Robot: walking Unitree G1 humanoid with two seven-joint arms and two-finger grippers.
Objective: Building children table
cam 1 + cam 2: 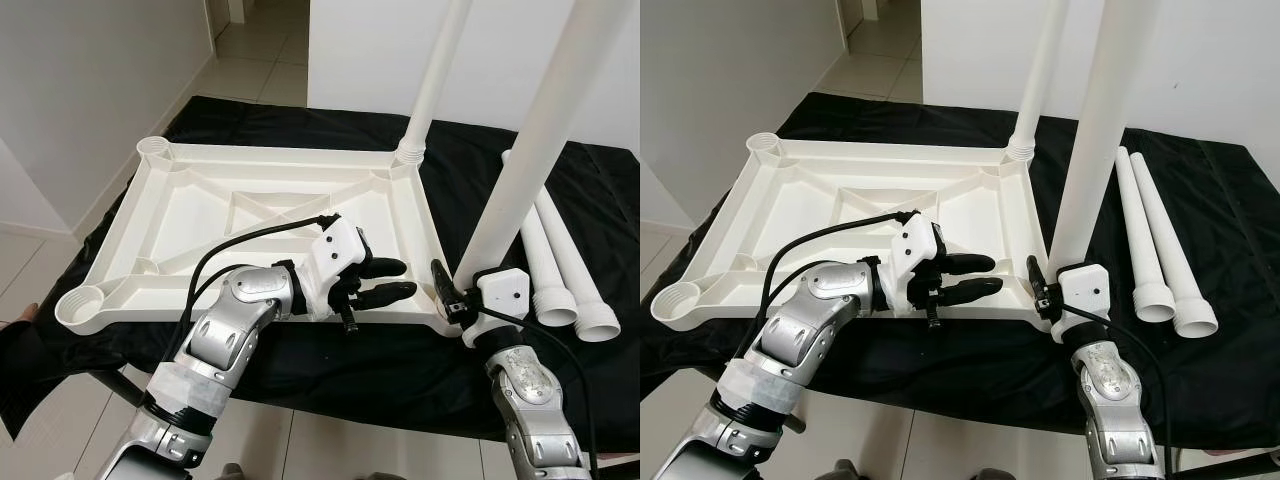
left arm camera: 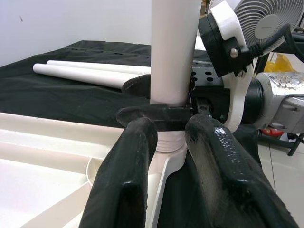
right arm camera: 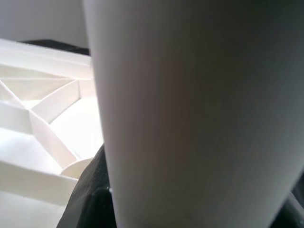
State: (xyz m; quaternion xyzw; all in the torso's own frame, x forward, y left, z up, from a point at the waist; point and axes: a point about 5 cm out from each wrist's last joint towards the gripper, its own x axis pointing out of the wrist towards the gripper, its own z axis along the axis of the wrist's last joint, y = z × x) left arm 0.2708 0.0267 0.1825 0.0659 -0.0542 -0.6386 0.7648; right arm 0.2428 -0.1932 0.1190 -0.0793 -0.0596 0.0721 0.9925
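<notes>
The white table top (image 1: 200, 215) lies upside down on a black cloth. One white leg (image 1: 430, 80) stands upright in its far right corner socket. My right gripper (image 1: 462, 290) is shut on a second leg (image 1: 540, 130) just above its lower end, which sits at the near right corner socket (image 2: 168, 145). This leg leans slightly to the right. My left gripper (image 1: 403, 279) rests open over the near rim, its fingers (image 2: 128, 156) pointing at the base of the held leg and a short way from it. Nothing is between them.
Two loose legs (image 1: 560, 260) lie on the cloth to the right of the top. The far left socket (image 1: 153, 148) and near left socket (image 1: 82, 305) stand free. A person's hand (image 1: 22, 316) shows at the left edge. A fan (image 2: 266, 23) stands behind my right arm.
</notes>
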